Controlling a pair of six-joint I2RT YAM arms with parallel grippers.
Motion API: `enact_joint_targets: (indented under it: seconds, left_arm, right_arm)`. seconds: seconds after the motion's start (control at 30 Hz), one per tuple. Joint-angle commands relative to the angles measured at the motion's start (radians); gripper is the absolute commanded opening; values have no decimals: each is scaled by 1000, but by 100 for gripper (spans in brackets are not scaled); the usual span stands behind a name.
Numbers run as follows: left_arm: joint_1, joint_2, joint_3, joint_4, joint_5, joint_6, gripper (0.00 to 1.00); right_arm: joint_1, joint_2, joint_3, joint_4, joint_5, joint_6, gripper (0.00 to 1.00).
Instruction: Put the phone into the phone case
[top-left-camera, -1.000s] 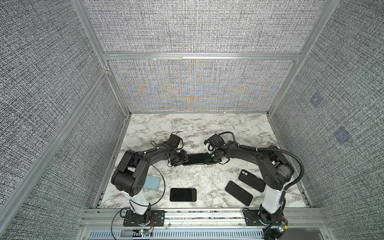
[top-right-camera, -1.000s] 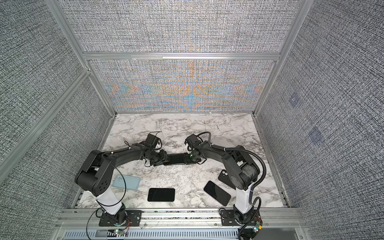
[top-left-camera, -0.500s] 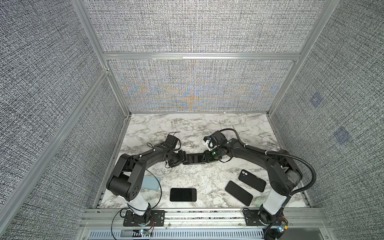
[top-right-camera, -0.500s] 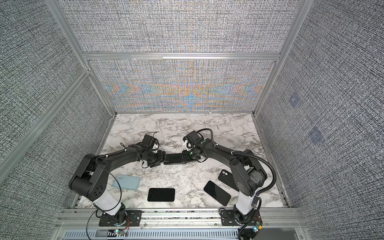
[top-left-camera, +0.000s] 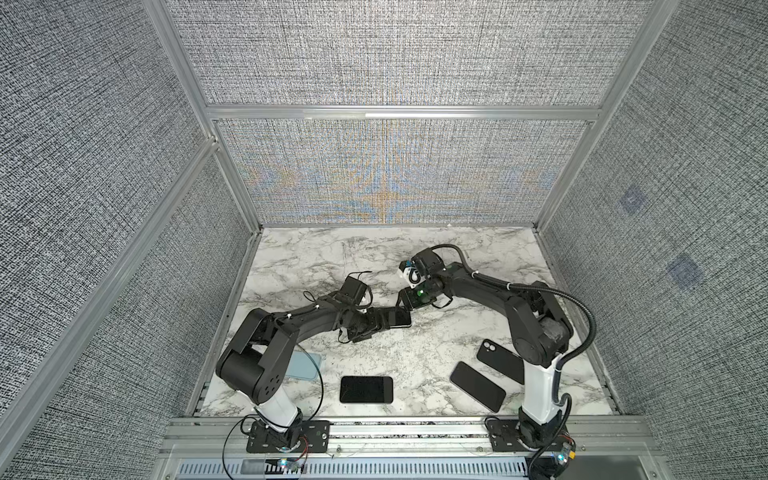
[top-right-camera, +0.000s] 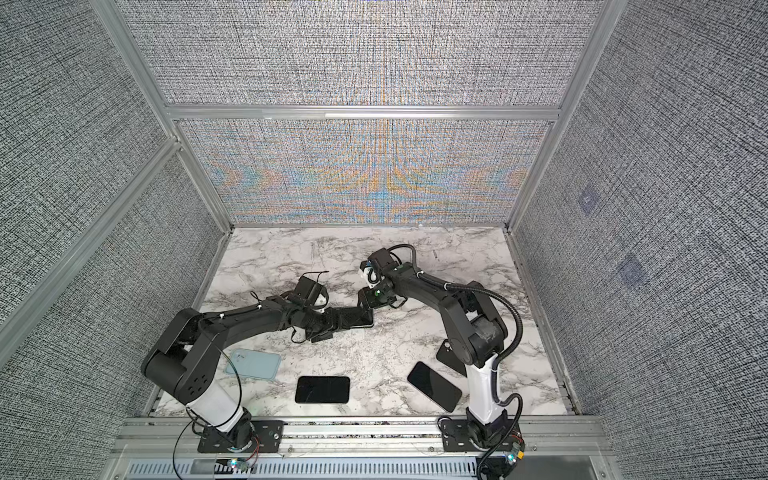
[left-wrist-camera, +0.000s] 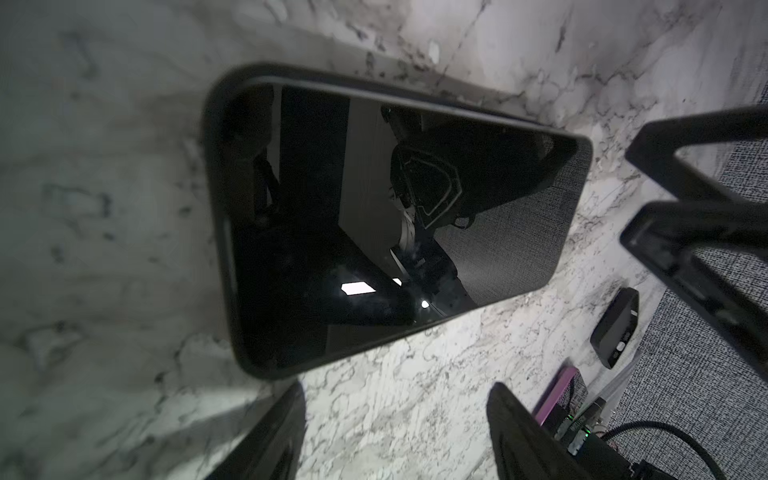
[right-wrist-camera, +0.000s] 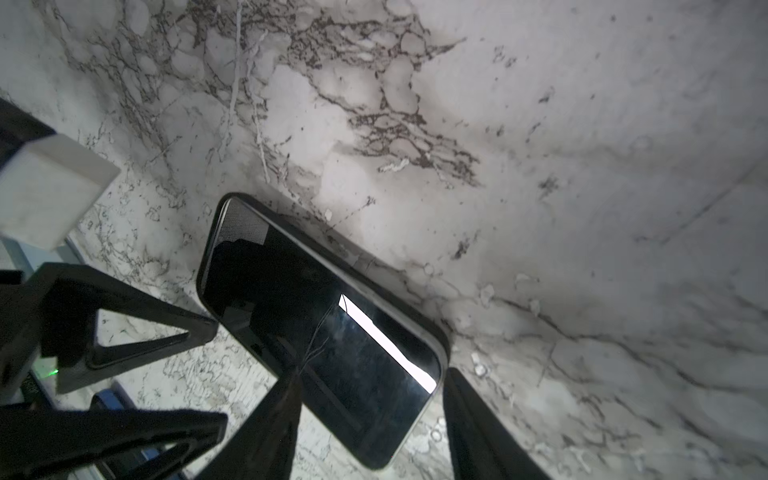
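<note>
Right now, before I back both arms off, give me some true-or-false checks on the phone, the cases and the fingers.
1. The phone lies screen up in the black case. True.
2. The left gripper has its fingers clamped on the phone. False: they stand open, off it.
3. The right gripper is open near the phone's end. True.
4. The light blue case lies by the right arm's base. False: it lies by the left arm's base.

A: Where is the phone (top-left-camera: 397, 318)?
B: Flat on the marble surface (top-left-camera: 316, 266), between both arms.
A: And around it?
B: Left end effector (top-left-camera: 376, 326) at one end, right end effector (top-left-camera: 406, 305) just beside the other.
</note>
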Motion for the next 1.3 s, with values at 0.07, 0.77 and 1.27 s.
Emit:
enact_joint_targets:
  seconds: [0.07, 0.77, 1.27]
  left_arm:
    - [0, 34, 28, 30, 1, 6, 69]
    - [35, 161, 211, -61, -26, 85, 57]
    - [-48, 33, 121, -185, 60, -50, 45]
  right_arm:
    - [-4, 56, 43, -13, -80, -44, 62]
    - [11, -91, -264, 144, -216, 111, 46]
    - [55, -134, -359, 270, -249, 203, 39]
